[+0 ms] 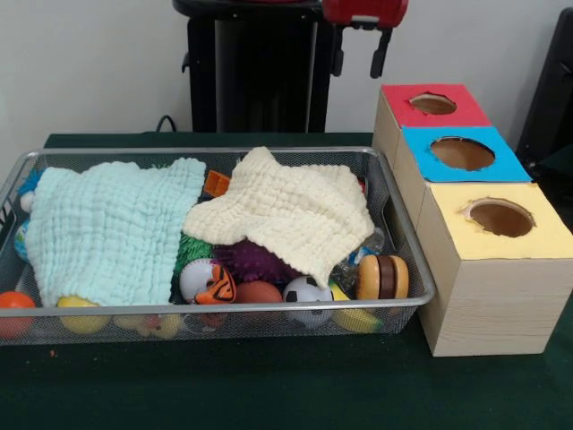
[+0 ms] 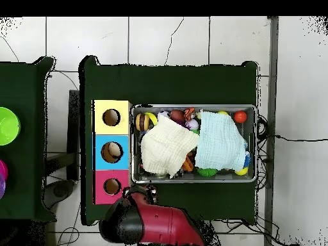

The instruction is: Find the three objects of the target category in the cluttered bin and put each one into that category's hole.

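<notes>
The wire mesh bin [image 1: 224,152] sits on the dark green table, filled with toys under two cloths. It also shows in the overhead view [image 2: 192,180]. A bit of crinkled see-through plastic [image 1: 347,273] peeks out under the cream cloth's right edge; it may be a bottle. No other bottle shows. The blue-surround hole [image 1: 462,153] is the middle one on the wooden box right of the bin, and it shows in the overhead view [image 2: 111,152]. My gripper [image 1: 360,64] hangs drawn back at the top, behind the bin, open and empty. It shows in the overhead view [image 2: 145,191] too.
A pale green cloth [image 1: 112,228] and a cream cloth [image 1: 286,210] cover most of the bin. Along the front rim lie a soccer ball [image 1: 307,291], a tiger ball [image 1: 210,282] and a wooden toy [image 1: 383,276]. The red hole [image 1: 433,104] and the yellow hole [image 1: 501,218] flank the blue one.
</notes>
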### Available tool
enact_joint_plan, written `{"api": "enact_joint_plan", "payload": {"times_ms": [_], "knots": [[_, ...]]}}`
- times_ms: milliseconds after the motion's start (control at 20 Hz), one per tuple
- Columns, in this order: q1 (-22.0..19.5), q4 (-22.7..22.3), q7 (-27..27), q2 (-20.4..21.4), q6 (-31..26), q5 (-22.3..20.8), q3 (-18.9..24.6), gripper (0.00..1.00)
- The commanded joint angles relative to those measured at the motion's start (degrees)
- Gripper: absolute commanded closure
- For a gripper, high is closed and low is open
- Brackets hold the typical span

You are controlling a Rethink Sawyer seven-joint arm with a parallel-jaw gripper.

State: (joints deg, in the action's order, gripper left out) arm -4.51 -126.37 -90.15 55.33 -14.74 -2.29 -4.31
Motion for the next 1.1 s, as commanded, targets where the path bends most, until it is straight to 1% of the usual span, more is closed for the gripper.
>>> {"api": "enact_joint_plan", "payload": {"times_ms": [50, 300, 500, 650, 850, 1000, 1100], "knots": [[-4.1, 3.9, -6.9, -14.3, 12.2, -5.5, 1.2, 0.00], [-6.0, 6.2, -7.0, -19.5, 17.2, -6.2, 3.2, 0.00], [-6.9, 10.4, -7.0, -24.4, 22.2, -6.7, 5.5, 0.00], [-6.7, 12.7, -7.3, -26.6, 25.1, -6.7, 6.0, 0.00], [-6.1, 15.4, -8.4, -29.9, 28.0, -5.5, 6.4, 0.00], [-4.7, 17.0, -9.2, -32.0, 30.5, -4.3, 5.8, 0.00], [-3.6, 18.2, -9.3, -33.1, 31.1, -3.4, 5.2, 0.00]]}}
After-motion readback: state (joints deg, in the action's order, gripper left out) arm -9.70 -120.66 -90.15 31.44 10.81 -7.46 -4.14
